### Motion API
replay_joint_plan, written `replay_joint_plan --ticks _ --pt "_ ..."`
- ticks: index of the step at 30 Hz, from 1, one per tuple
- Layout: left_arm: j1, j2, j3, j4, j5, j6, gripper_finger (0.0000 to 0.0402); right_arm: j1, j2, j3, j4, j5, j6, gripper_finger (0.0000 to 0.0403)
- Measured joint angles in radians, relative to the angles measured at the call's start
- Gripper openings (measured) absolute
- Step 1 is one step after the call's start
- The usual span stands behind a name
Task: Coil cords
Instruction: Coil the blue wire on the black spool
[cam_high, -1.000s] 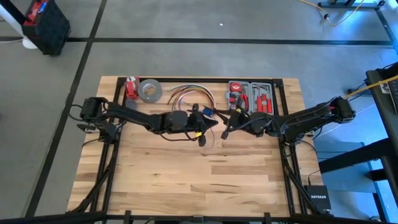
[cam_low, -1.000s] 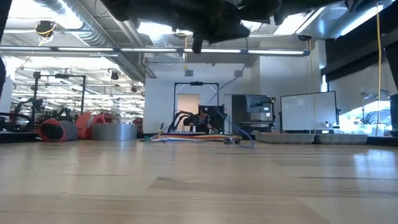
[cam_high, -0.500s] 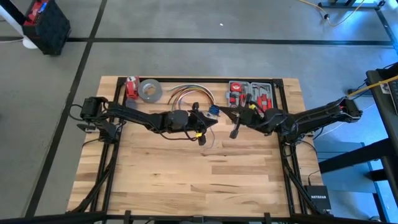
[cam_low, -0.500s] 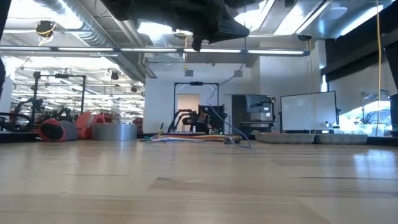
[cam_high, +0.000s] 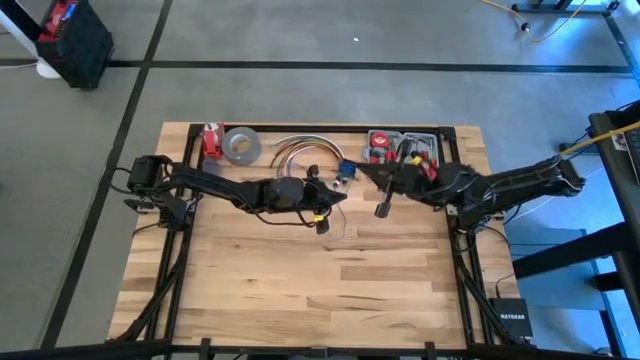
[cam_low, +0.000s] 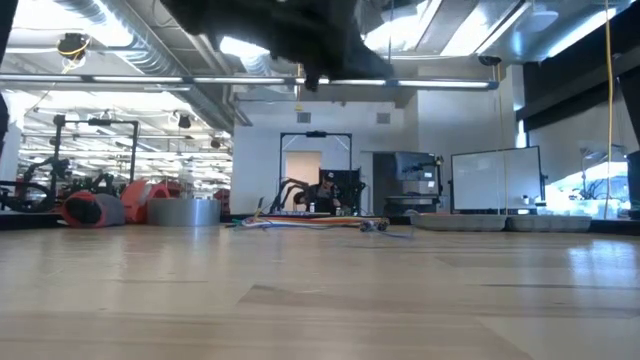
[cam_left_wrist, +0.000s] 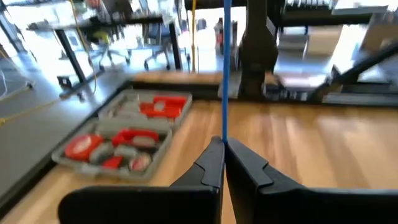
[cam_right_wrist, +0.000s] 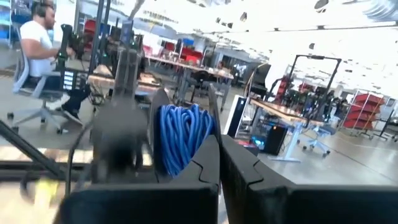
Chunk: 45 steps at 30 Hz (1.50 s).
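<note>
The cords show as one thin blue cord (cam_left_wrist: 225, 74) and a bunch of blue turns (cam_right_wrist: 183, 134), also seen as a blue spot (cam_high: 346, 172) in the high view. My left gripper (cam_left_wrist: 224, 142) hovers over the table's far middle (cam_high: 343, 196), shut on the straight run of cord. My right gripper (cam_right_wrist: 219, 142) is raised just beyond it (cam_high: 362, 172), shut, with the blue coil at its fingertips. A loose stretch of cord (cam_low: 392, 233) lies on the table at the far side. My left gripper pinches one strand of the blue cord (cam_left_wrist: 224, 132) between its two fingertips, which point nearly level toward the table's right. The cord runs straight away from the tips, clear of the table. My right gripper has the coil's several turns (cam_right_wrist: 186, 149) bunched against its shut fingers, lifted clear of the table. The fingers themselves hide where they grip the turns.
An open grey tool case (cam_high: 403, 155) with red tools sits at the far right, below my right arm. An arched bundle of orange, red and white cables (cam_high: 300, 150), a tape roll (cam_high: 241, 145) and a red object (cam_high: 210, 140) line the far edge. Bare wood (cam_high: 320, 280) fills the near half.
My right gripper has risen and drawn toward the table's far right, over the tool case, carrying the blue coil with it. The cord loop that stood up from the far tabletop has dropped out of sight in the low view. My left gripper has stayed shut and nearly in place.
</note>
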Motion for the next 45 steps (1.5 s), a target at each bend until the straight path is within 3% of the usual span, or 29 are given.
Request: replay_joint_plan --ticks 10,13,20,27,34,45 --pt "0.001 -0.001 0.001 -0.029 0.000 0.002 0.0001 0.000 -0.016 0.089 -0.148 -0.001 -0.022 0.0002" --pt "0.000 -0.010 -0.001 -0.079 -0.064 0.023 0.0001 0.000 -0.015 0.089 -0.216 -0.001 -0.014 0.0002" --pt "0.010 -0.186 -0.005 -0.392 -0.242 0.033 0.0000 0.017 -0.018 0.094 -0.424 -0.034 0.058 0.0002" --pt "0.020 -0.409 -0.004 -0.571 -0.257 -0.037 0.0000 0.018 0.051 0.092 -0.547 -0.009 0.082 0.0002" --pt "-0.016 -0.513 -0.002 -0.575 -0.201 -0.105 0.0000 -0.027 0.179 0.090 -0.530 0.112 0.080 0.0002" --pt "-0.097 -0.432 -0.001 -0.411 -0.197 -0.142 0.0000 -0.082 0.330 0.088 -0.332 0.141 0.079 0.0002"
